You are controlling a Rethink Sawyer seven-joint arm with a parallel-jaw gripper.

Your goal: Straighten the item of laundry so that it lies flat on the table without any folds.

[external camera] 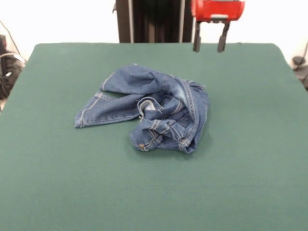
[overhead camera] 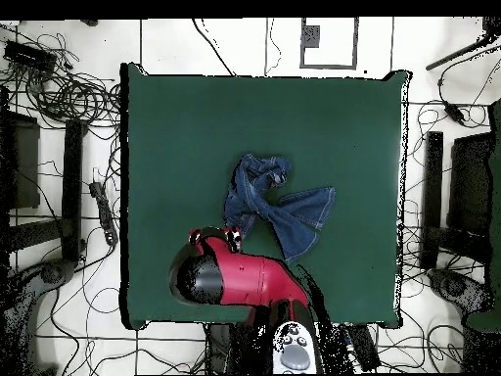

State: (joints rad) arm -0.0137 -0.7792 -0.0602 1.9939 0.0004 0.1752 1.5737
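The item of laundry [external camera: 154, 110], small blue denim jeans, lies crumpled near the middle of the dark green table [external camera: 57, 183]. Its waist part is bunched in a heap on the right, and both legs stretch flat to the left in the front view. In the overhead view the jeans [overhead camera: 274, 201] sit mid-table. My gripper [external camera: 210, 42] hangs open above the table, behind and right of the jeans, with nothing between its two dark fingers. From overhead the red arm covers the gripper [overhead camera: 217, 237], which is just beside the bunched end of the jeans.
Green cloth surrounds the jeans on every side. Cables and dark stands [overhead camera: 68, 176] lie on the floor around the table in the overhead view. The black pedestal [external camera: 149, 21] stands behind the far edge.
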